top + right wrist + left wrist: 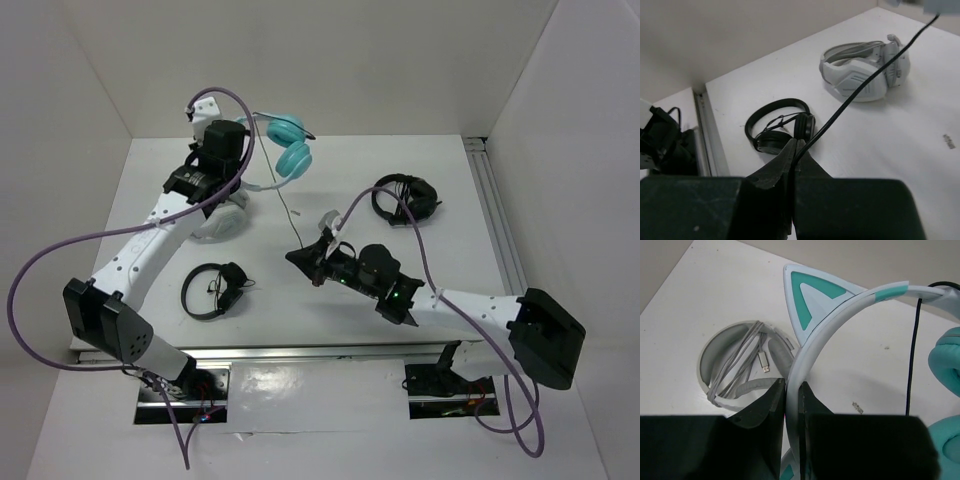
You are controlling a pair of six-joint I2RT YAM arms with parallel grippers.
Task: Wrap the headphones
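The teal headphones with a white headband and a cat ear are held up at the back of the table. My left gripper is shut on the headband, which runs between the jaws. A teal ear cup hangs at the right. The thin black cable runs from the headphones toward the table's middle. My right gripper is shut on that cable, pinched between the jaws.
A grey-white headset with a bundled grey cord lies below the left gripper. One pair of black headphones lies front left, another at the right. A metal rail edges the table's right side.
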